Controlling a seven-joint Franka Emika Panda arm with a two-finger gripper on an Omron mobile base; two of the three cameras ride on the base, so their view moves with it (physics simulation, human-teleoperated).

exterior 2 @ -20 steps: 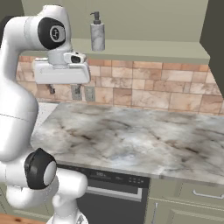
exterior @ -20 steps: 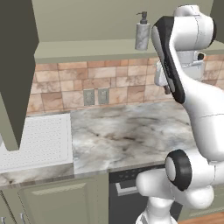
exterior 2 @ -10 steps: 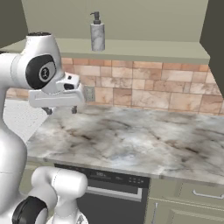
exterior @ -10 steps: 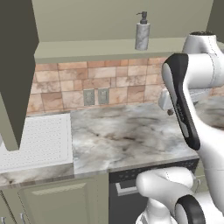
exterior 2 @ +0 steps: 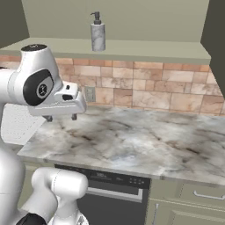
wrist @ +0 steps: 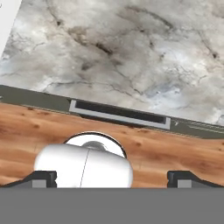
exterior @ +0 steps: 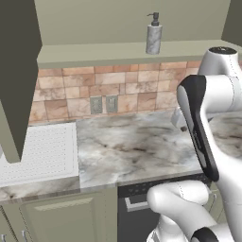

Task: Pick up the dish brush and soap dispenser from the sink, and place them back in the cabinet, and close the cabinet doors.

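I'm driving in a home kitchen, marble counter (exterior: pixel 137 146), tan tile backsplash (exterior 2: pixel 145 90) with wall sockets (exterior: pixel 103 104), olive cabinets (exterior: pixel 61 217), dishwasher (exterior 2: pixel 107 193) below, wood floor (wrist: pixel 131 144).

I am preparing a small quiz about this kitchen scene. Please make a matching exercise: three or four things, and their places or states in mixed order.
Things:
1. soap dispenser
2. gripper
3. drainboard
4. wall outlet

Places or states:
A. on the tile backsplash
B. at the counter's left end
C. upright on the cabinet shelf
D. open, above the marble counter

Pairs: 1-C, 2-D, 3-B, 4-A
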